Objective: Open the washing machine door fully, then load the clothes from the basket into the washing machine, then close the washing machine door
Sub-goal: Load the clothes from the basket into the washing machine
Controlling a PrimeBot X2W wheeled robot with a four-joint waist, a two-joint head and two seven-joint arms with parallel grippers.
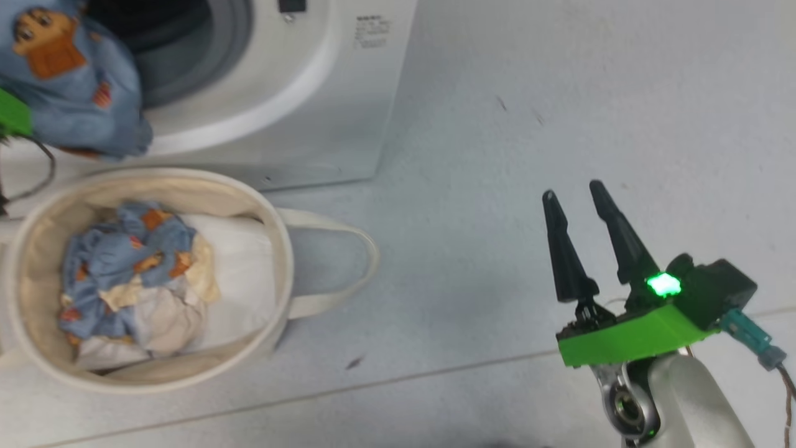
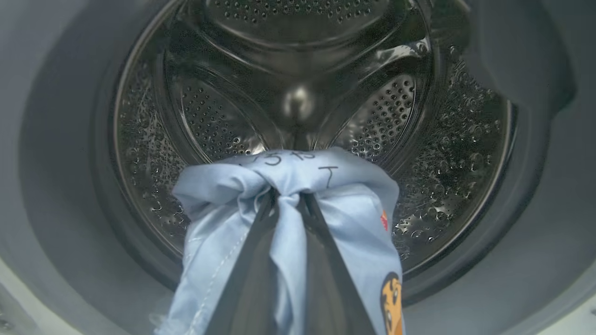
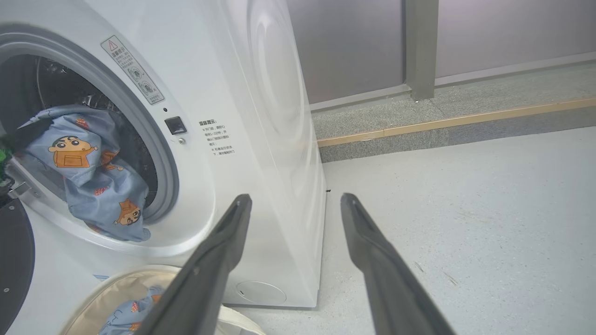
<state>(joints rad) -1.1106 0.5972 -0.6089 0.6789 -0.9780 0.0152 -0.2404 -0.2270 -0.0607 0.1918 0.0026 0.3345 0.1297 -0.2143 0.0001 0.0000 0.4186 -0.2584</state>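
Held garment (image 2: 344, 195): light-blue cloth with orange-brown cartoon figures, bunched at the tips of the left tool (image 2: 287, 195) and draping down over both its fingers.
Left tool: fingers drawn together and clamped on the held garment, with a fold of cloth pinched between them.
Drum (image 2: 298, 102): straight ahead of the left tool's tips, with perforated steel walls and its mouth uncovered. The garment hangs in the mouth, its lower end over the bottom lip.
Washing machine (image 1: 323, 81): a white box around the left tool's tips. Its right side panel stands just left of the right tool (image 1: 573, 191).
Basket (image 1: 273, 205): on the floor below the left tool, touching or nearly touching the machine's front. It sits well to the left of the right tool, with one strap handle lying toward that tool.
Clothes (image 1: 124, 261): a crumpled blue and cream heap inside the basket, on a flat white pad (image 1: 242, 261).
Right tool: fingers spread apart with nothing between them, tips pointing away from the robot.
Floor (image 1: 559, 93): pale grey, beneath and ahead of the right tool.
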